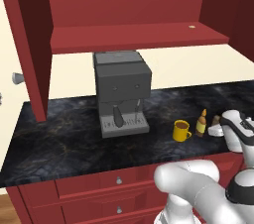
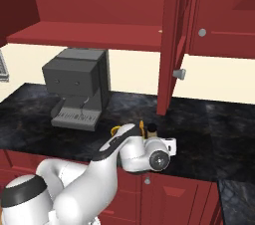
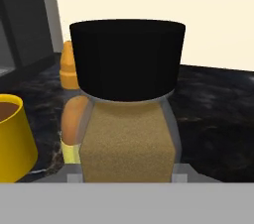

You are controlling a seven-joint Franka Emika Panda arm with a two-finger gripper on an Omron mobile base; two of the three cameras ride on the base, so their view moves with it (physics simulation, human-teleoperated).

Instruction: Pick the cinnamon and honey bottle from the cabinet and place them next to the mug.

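Observation:
The cinnamon [image 3: 126, 119], a jar with a black cap and brown contents, stands upright close in front of the hand camera. My gripper [image 3: 126, 176] is shut on it, with a grey fingertip [image 3: 73, 176] pressed against each side low down. Just behind it to the left stands the honey bottle [image 3: 69, 69] with its orange tip. The yellow mug [image 3: 12, 136] sits further left. In the left base view the mug [image 1: 181, 130], honey bottle [image 1: 201, 123] and cinnamon [image 1: 216, 120] line up on the counter, with my gripper [image 1: 217, 129] at the jar. The open red cabinet [image 1: 134, 37] hangs above.
A grey coffee machine [image 1: 121, 89] stands on the dark stone counter [image 1: 64, 134] left of the mug. Red drawers [image 1: 119, 181] with round knobs run below the counter edge. An open cabinet door [image 2: 172, 40] hangs down to the right of the machine.

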